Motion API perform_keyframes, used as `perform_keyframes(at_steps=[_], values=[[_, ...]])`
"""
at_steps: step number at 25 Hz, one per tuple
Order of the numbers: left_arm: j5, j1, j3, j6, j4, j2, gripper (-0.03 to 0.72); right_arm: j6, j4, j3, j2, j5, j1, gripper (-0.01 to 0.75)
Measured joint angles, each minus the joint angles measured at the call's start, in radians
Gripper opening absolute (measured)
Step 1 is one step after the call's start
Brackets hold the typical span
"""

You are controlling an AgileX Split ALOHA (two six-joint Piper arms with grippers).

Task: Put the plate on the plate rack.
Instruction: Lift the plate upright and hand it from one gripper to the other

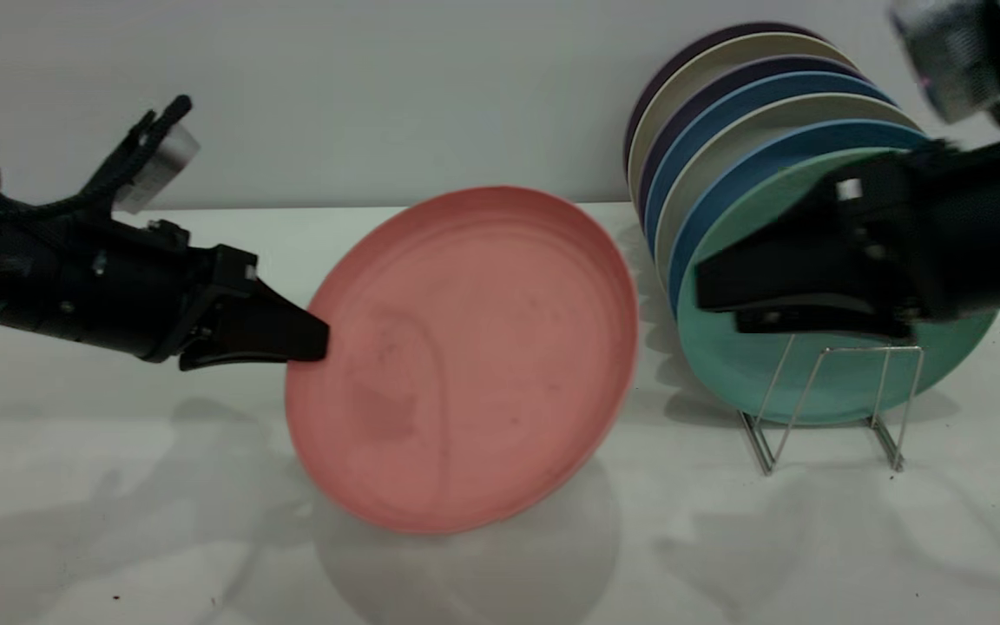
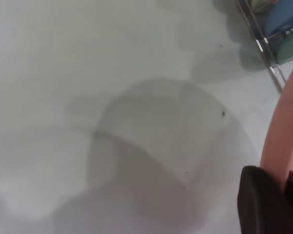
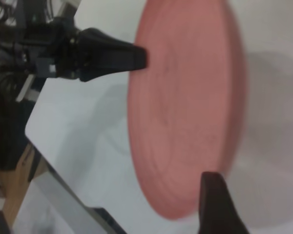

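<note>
The salmon-pink plate (image 1: 474, 356) is held tilted, its lower edge just above the table, left of the plate rack (image 1: 830, 391). My left gripper (image 1: 313, 343) is shut on the plate's left rim; the left wrist view shows the rim (image 2: 285, 131) between its dark fingers (image 2: 259, 200). My right gripper (image 1: 713, 299) is open and empty, hovering in front of the rack with its tips pointing at the plate's right edge, a small gap apart. In the right wrist view the plate (image 3: 185, 107) fills the middle, with the left gripper (image 3: 139, 56) on its far rim.
The rack holds several upright plates: a mint-green plate (image 1: 726, 347) at the front, blue plates (image 1: 726, 174) and cream ones behind. The wire loops in front of the green plate stand free. The table's edge (image 3: 53, 170) shows in the right wrist view.
</note>
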Motion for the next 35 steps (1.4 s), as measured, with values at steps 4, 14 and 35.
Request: perform_keyframes(at_steps=[4,14,35], values=[[0.001,-0.008,0.000,-0.003,-0.004,0.000,0.016,0.012,0.000,-0.029,0.028,-0.033,0.043,0.434],[0.003,-0.019,-0.007,-0.015,-0.005,0.000,0.015,0.015,0.000,-0.032,0.035,-0.062,0.050,0.434],[0.026,-0.019,-0.008,-0.023,-0.005,0.000,0.014,0.030,0.000,-0.032,0.035,-0.048,0.050,0.434]])
